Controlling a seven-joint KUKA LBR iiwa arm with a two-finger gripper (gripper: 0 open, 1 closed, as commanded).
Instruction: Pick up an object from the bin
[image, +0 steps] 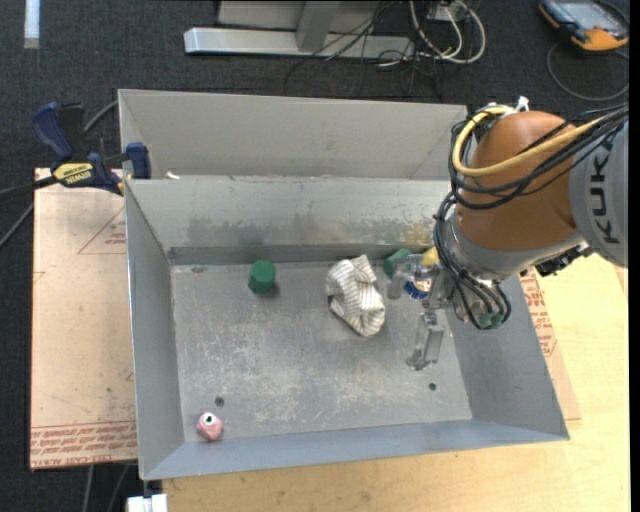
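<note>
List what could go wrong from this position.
1. The gripper hangs over bare bin floor right of the crumpled white cloth; going down here would likely catch nothing.
2. The cloth is limp and may slip if caught by an edge.
3. The green piece lies close beside the arm and could get knocked.

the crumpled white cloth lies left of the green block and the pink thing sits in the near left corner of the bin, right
Not quite: the camera view shows the white cloth right of the green block, not left. The pink thing does sit in the near left corner of the bin.
</note>
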